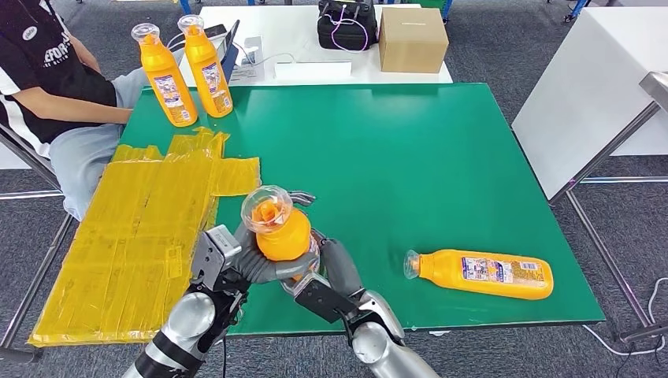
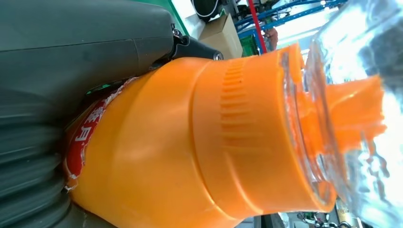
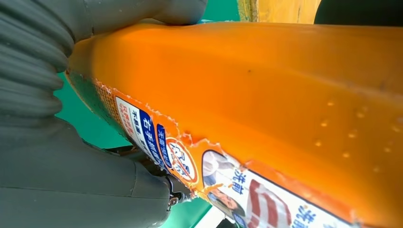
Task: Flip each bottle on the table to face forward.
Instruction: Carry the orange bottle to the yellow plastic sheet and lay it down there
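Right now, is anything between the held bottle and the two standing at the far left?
Nothing upright. Between the held bottle and the standing pair lie only flat yellow sheets on the green table.

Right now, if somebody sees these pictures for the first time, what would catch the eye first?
First, the orange bottle gripped between the left hand and the right hand at the near edge of the green table, its clear cap pointing up. Next, another orange bottle lying on its side at the near right, and two bottles standing at the far left corner. A crumpled yellow sheet covers the table's left side.
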Controlling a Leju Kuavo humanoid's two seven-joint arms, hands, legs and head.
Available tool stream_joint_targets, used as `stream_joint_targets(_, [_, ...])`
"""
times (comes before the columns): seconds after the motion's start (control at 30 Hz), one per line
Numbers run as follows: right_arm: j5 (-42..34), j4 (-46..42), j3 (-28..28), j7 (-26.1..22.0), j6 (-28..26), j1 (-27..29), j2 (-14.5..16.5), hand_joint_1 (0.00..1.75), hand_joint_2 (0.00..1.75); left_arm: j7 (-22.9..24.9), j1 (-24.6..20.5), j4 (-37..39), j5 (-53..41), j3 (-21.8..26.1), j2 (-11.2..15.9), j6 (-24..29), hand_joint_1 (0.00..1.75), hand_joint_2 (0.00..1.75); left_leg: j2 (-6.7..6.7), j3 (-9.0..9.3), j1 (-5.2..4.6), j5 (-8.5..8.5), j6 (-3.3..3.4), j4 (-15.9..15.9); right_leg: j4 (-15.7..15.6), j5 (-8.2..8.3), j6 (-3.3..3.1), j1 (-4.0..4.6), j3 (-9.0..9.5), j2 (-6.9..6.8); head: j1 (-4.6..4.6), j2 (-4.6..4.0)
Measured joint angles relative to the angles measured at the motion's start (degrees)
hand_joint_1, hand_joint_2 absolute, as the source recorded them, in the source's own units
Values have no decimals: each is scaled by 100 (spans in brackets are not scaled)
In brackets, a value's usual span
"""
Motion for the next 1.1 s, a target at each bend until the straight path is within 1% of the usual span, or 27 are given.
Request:
stream_joint_targets(0.17, [-7,4,9,0,-12,3,2,175,175,-9,4,1,18,7,0,2,175,175,0,0,0,0,0,0,0,0,0,0,0,0,1,0])
stream_joint_targets(0.33, [-81,-42,3,-24,-201,62,-4,175,175,-40,2,1,64,9,-3,76,175,175,0,0,0,0,0,0,0,0,0,0,0,0,1,0])
stream_joint_targets(0.37, [-91,-66,-2,-25,-219,81,-8,168,175,-44,2,1,69,8,-4,86,175,175,0,-1,0,0,0,0,0,0,0,0,0,0,1,0])
stream_joint_targets(0.47, [-108,-116,-11,-28,-256,112,-15,40,175,-50,1,1,36,2,-9,132,175,175,1,-1,0,0,0,0,0,0,0,0,-2,0,0,0])
stream_joint_targets(0.5, [-117,-136,-15,-39,-303,122,-15,2,175,-54,0,1,-47,-1,-13,209,175,175,1,-1,0,0,0,0,0,0,0,0,-2,0,0,0])
stream_joint_targets(0.63, [-346,-499,-123,-183,-562,270,-44,0,0,58,-63,28,-847,45,-7,878,175,175,0,-3,0,0,0,0,0,0,0,0,-6,0,1,0])
stream_joint_targets(0.7, [-621,-889,-261,-231,-527,382,-97,0,87,179,-190,125,-1437,152,24,1274,175,175,-1,-3,0,1,-1,0,0,1,-1,0,-6,-1,0,0])
stream_joint_targets(0.77, [-939,-1397,-444,-279,-377,496,-166,0,175,385,-386,335,-2473,287,67,1737,175,175,-1,-4,0,3,-2,0,0,3,-3,0,-6,-1,1,0])
stream_joint_targets(0.83, [-1162,-1944,-620,-324,-232,606,-227,0,175,642,-625,635,-3711,419,110,2128,175,175,0,-4,0,5,-2,0,0,5,-3,0,-5,0,1,0])
stream_joint_targets(0.9, [-1240,-2419,-744,-338,-181,682,-270,0,175,816,-872,988,-4574,559,138,2288,175,175,1,-3,0,6,-3,0,0,6,-3,0,-5,0,1,0])
stream_joint_targets(1.0, [-1254,-2931,-859,-342,-177,749,-323,0,175,897,-1153,1468,-4980,767,159,2304,175,175,8,-2,0,6,-3,0,0,7,-3,0,-4,0,1,0])
stream_joint_targets(1.07, [-1251,-3126,-897,-355,-177,785,-350,0,175,943,-1255,1671,-5114,846,164,2337,175,175,13,-3,0,6,-3,0,1,7,-3,0,-5,0,1,0])
stream_joint_targets(1.1, [-1244,-3196,-905,-374,-181,796,-362,0,175,1032,-1298,1761,-5323,865,168,2398,175,175,13,-3,0,6,-3,0,1,7,-3,0,-5,0,1,0])
